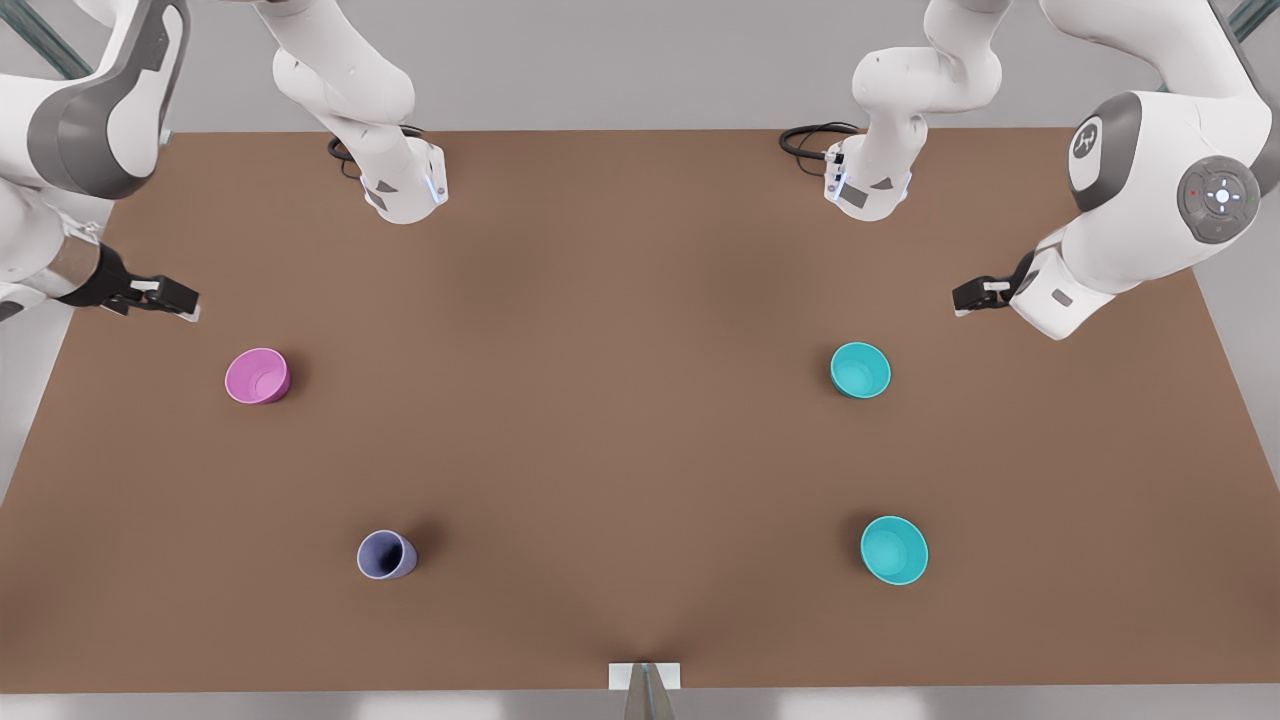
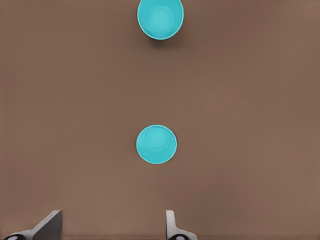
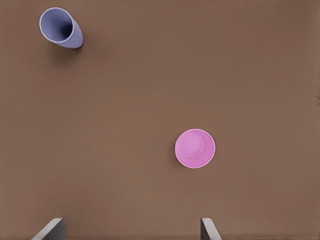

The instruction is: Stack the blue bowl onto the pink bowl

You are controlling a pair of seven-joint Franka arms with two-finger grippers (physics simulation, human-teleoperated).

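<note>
The blue bowl (image 1: 860, 369) (image 2: 156, 144), deep and teal, stands upright on the brown table at the front view's right. The pink bowl (image 1: 257, 375) (image 3: 195, 148) stands far from it at the front view's left. My left gripper (image 1: 868, 198) (image 2: 112, 226) hangs high above the table's far side, behind the blue bowl, open and holding nothing. My right gripper (image 1: 408, 193) (image 3: 131, 229) hangs high at the far side too, behind the pink bowl, also open with nothing between its fingers.
A wider, brighter cyan bowl (image 1: 893, 549) (image 2: 160, 18) sits nearer the table's front edge at the front view's right. A lavender cup (image 1: 386, 554) (image 3: 61, 27) stands near the front at the left. The table (image 1: 620, 400) is bare between the bowls.
</note>
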